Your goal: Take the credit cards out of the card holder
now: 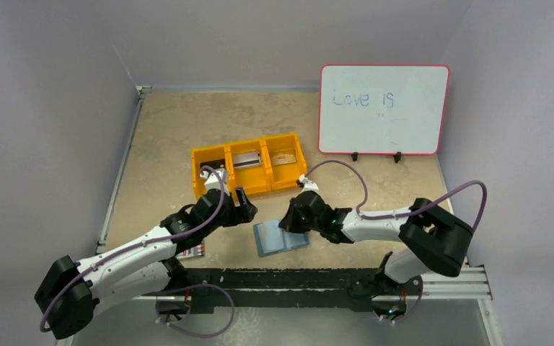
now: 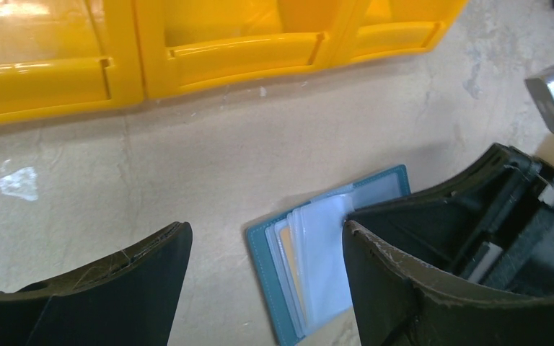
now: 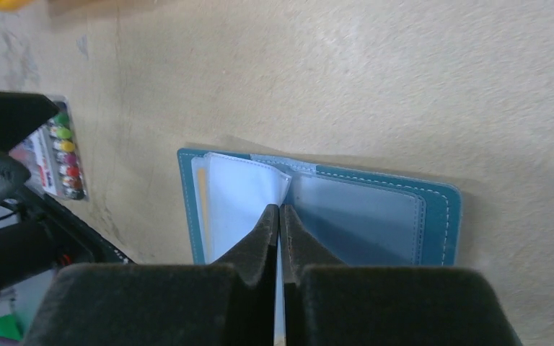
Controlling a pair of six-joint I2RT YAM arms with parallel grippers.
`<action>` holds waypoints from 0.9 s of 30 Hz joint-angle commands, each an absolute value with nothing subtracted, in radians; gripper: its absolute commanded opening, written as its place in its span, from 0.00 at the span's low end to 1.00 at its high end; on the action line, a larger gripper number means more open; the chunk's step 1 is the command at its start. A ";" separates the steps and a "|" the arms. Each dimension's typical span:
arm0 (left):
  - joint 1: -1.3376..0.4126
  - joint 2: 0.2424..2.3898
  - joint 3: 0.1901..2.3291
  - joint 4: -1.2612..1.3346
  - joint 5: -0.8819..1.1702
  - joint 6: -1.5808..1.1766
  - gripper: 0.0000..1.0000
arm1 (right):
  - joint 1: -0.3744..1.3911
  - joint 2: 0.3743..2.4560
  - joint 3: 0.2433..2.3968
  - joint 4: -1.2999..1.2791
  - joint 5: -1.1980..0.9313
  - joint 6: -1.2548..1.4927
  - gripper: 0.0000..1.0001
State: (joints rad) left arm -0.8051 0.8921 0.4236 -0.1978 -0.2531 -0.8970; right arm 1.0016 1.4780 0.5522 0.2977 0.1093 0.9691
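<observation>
Room: grey walls close round a beige surface [image 1: 166, 130]; a whiteboard [image 1: 382, 108] stands at the back right.
Overhead, bin: the orange bin [image 1: 260, 187] holds credit cards [image 1: 247, 160], one colour to a compartment: black, silver, tan. Most of the job looks done.
Overhead, holder: the card holder [image 1: 278, 239] lies open on the surface just in front of the bin, between both arms.
Left wrist: the left gripper [image 1: 244, 205] is spread wide with nothing in it, hovering near the holder, I'd guess ready to take a card. A tan card [image 2: 288, 252] shows in the pockets.
Right wrist: the right gripper [image 1: 294, 220] is closed tight, pinching a clear sleeve [image 3: 242, 194], likely to turn the leaf aside.
Right wrist, edge: a marker pack [image 3: 61, 151] lies apart, uninvolved.
</observation>
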 commanded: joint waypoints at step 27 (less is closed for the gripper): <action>-0.856 1.206 0.372 0.291 0.011 -1.059 0.69 | 0.924 1.518 0.419 0.557 -0.017 1.097 0.00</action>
State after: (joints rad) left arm -0.8459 1.2137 0.3630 0.2604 0.0223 -1.0340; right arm 0.9260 1.5017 0.4313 0.5385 -0.0193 1.0893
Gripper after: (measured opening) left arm 0.695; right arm 0.005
